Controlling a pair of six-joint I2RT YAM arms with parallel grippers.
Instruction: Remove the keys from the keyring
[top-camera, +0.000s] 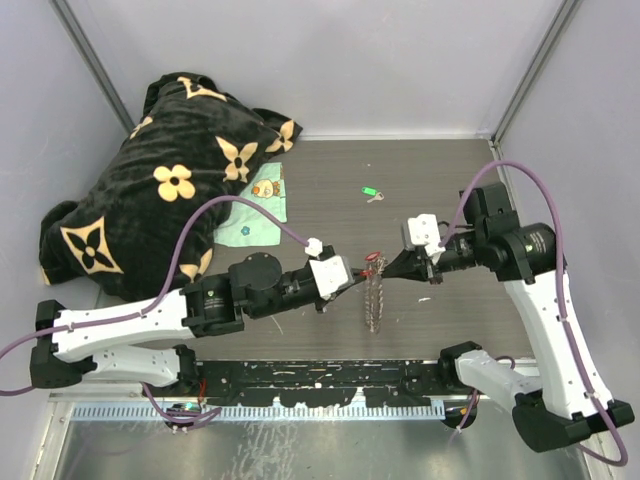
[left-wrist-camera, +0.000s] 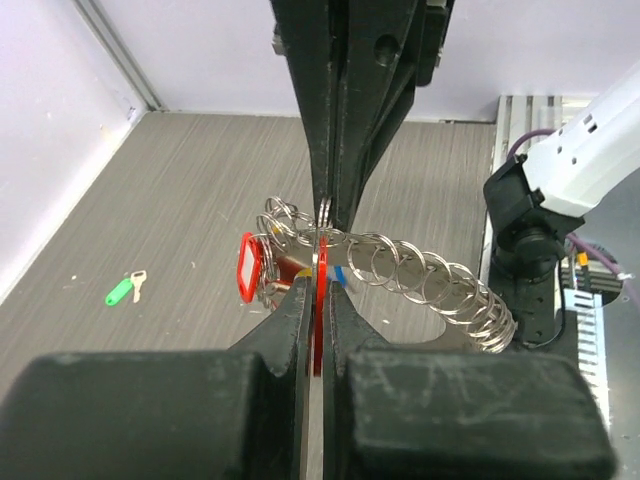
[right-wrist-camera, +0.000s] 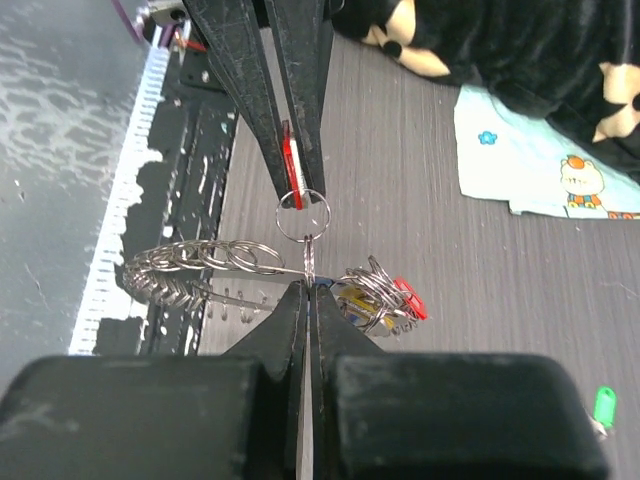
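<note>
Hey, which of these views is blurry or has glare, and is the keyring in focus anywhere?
Top external: even, soft light and sharp, but the keyring is small. Left wrist: the left gripper's fingers blur near the lens; the keyring is crisp with bright glints. Right wrist: same near blur, and glare on the metal sheet at left.

Pale grey walls (top-camera: 330, 60) box in a dark wood-grain table (top-camera: 330, 170), with a black flower-print blanket (top-camera: 150, 200) heaped in its far left corner, touching a small pale-green cartoon cloth (top-camera: 250, 225).
</note>
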